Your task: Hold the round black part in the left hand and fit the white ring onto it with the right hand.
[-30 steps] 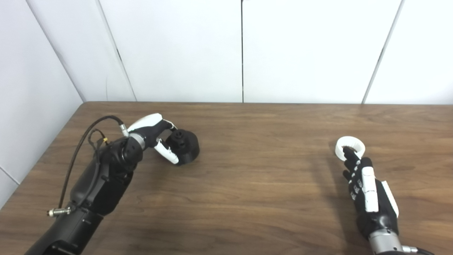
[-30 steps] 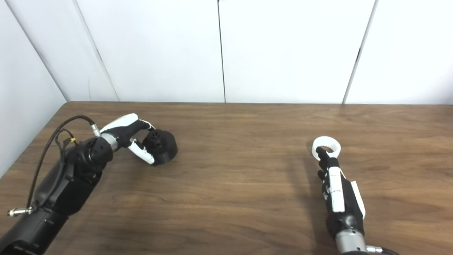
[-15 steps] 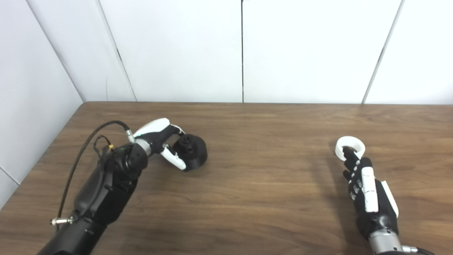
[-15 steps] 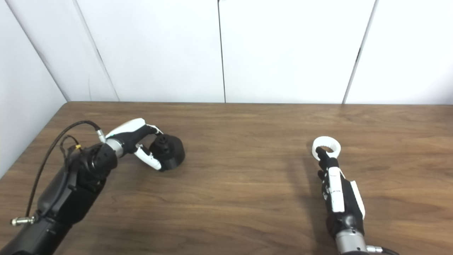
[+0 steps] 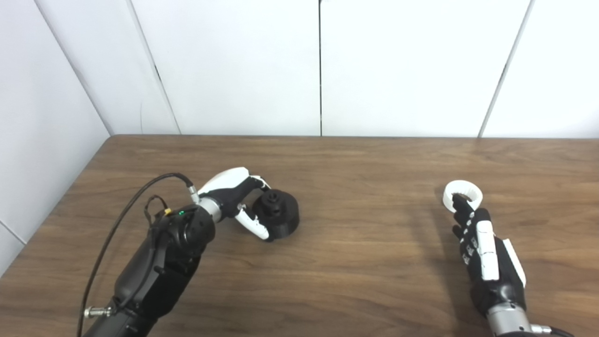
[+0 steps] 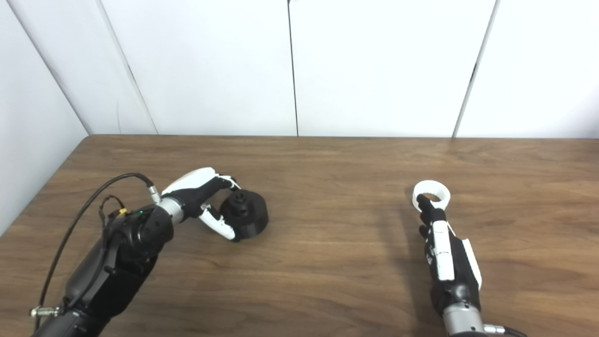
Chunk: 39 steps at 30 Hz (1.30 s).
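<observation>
Since a second ago, my left hand (image 5: 236, 203) has carried the round black part (image 5: 279, 219) toward three o'clock across the wooden table (image 5: 355, 262), from the table's nine o'clock side toward its middle; my right hand (image 5: 486, 255) and the white ring (image 5: 462, 194) have kept their places. My left fingers and thumb are curled around the black part's near side, clamped on it, with the part's small knob facing up toward me; whether it rests on the wood or is just lifted I cannot tell. The ring sits at the table's three o'clock side, well apart from the black part. My right fingertips (image 6: 425, 204) hover well above the ring; fingers straight and close together, not gripping it.
</observation>
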Each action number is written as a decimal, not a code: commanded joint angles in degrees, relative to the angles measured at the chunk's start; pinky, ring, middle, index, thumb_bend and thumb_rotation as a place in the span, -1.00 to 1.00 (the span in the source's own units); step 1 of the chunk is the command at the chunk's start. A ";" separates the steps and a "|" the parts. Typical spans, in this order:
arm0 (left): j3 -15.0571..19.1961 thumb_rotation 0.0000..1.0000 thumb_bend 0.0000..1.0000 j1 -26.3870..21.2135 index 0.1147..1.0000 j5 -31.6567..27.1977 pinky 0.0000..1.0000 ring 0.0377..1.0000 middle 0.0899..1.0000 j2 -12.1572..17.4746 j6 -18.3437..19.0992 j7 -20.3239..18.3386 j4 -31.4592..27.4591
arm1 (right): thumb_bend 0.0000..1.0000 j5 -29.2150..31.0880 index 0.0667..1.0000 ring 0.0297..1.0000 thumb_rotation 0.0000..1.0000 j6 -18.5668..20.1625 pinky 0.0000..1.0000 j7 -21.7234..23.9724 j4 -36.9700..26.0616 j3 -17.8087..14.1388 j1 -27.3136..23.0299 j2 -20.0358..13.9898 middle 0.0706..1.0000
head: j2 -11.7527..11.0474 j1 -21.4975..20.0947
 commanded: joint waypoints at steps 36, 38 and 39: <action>-12.04 -0.62 0.67 7.90 0.30 6.09 0.92 1.00 0.93 -6.66 -1.12 -2.11 -14.83 | 0.19 -0.79 0.77 0.95 1.00 -0.59 0.98 -0.88 -2.91 1.15 1.52 1.41 0.89 | 1.03 -0.85; -12.73 -0.58 0.66 8.10 0.35 6.70 0.98 1.00 0.94 -6.59 -1.25 -2.93 -15.39 | 0.18 -0.86 0.78 0.95 1.00 -0.59 0.99 -0.90 -2.86 1.22 1.45 1.33 0.89 | 1.07 -0.91; -13.07 -0.56 0.65 8.21 0.39 7.09 0.99 1.00 0.94 -6.58 -1.16 -3.37 -15.60 | 0.18 -1.00 0.78 0.96 1.00 -0.65 0.99 -0.97 -2.81 1.28 1.42 1.26 0.89 | 1.08 -0.98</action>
